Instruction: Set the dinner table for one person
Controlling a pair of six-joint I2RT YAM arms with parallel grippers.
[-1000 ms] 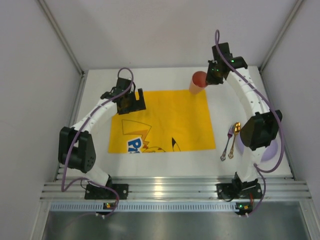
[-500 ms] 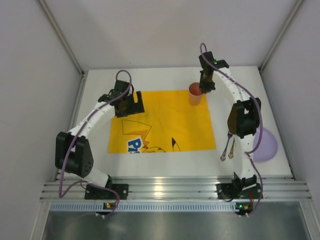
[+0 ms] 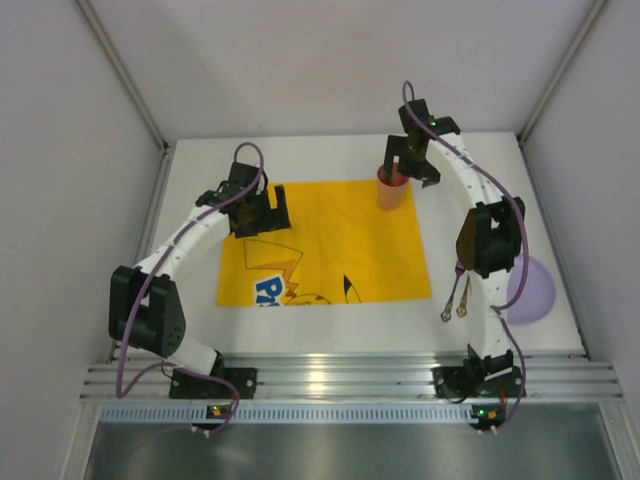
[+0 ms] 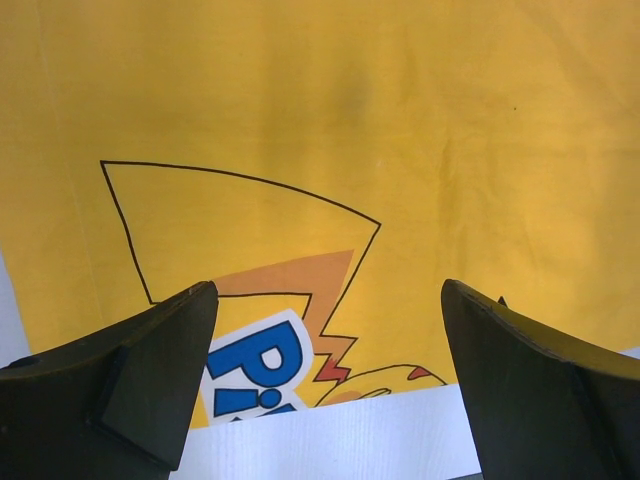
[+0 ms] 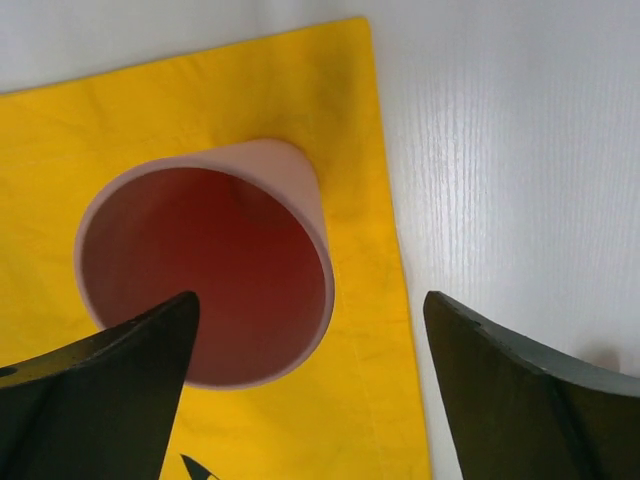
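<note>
the white bench carries a yellow placemat across its middle, with a pink cup upright on the mat's far right corner, the right hand spread wide just above the cup and gripping nothing, and the left hand wide open and empty over the mat's left part.

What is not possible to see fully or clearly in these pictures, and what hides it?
Top view: the right arm covers part of the purple dish; plate or bowl, I cannot tell.
Top view: the same arm hides the heads of the two cutlery pieces.
Left wrist view: the frame edge and the left claw cut off the placemat print.
Right wrist view: a finger of the right claw covers the cup's near rim.
</note>
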